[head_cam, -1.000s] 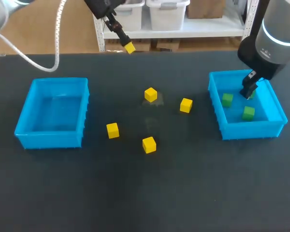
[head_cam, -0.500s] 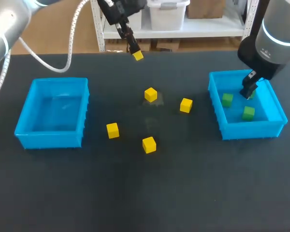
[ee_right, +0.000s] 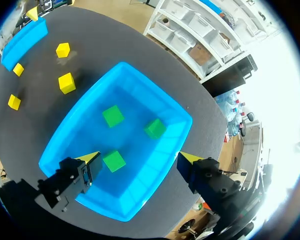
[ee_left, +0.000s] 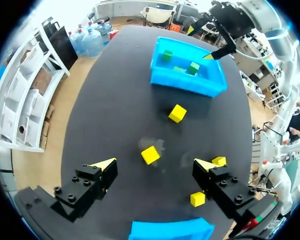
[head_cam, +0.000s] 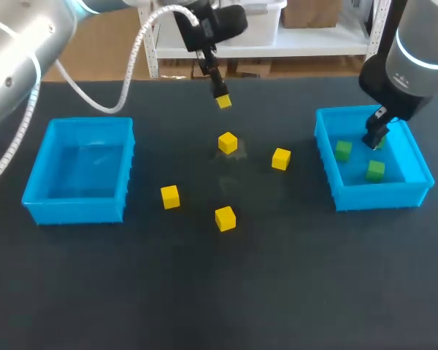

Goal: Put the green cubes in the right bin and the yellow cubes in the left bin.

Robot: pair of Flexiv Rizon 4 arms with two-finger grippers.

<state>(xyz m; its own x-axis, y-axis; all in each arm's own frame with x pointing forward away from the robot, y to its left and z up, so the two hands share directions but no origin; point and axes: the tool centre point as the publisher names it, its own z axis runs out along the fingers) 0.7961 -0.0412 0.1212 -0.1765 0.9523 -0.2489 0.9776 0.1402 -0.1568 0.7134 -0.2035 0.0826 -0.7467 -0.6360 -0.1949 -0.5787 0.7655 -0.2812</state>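
Several yellow cubes lie mid-table: one (head_cam: 228, 143) at the back, one (head_cam: 280, 158) to its right, one (head_cam: 170, 196) to the left and one (head_cam: 225, 218) in front. My left gripper (head_cam: 220, 98) hangs open high above the back cube (ee_left: 150, 155), which shows far below between its fingers. The left bin (head_cam: 87, 122) holds nothing. Three green cubes (ee_right: 113, 116) (ee_right: 155, 128) (ee_right: 113, 161) lie in the right bin (head_cam: 379, 193). My right gripper (ee_right: 140, 159) is open above that bin (ee_right: 65, 140), with nothing in it; in the head view it (head_cam: 372, 138) hides one green cube.
Both blue bins stand at the table's sides, the yellow cubes between them. The dark table (head_cam: 219, 292) stretches bare toward the front edge. A white cable (head_cam: 135, 58) trails from my left arm above the table's back left.
My left gripper has travelled right and down from the table's back edge toward the back yellow cube. The right arm and all cubes have stayed put.
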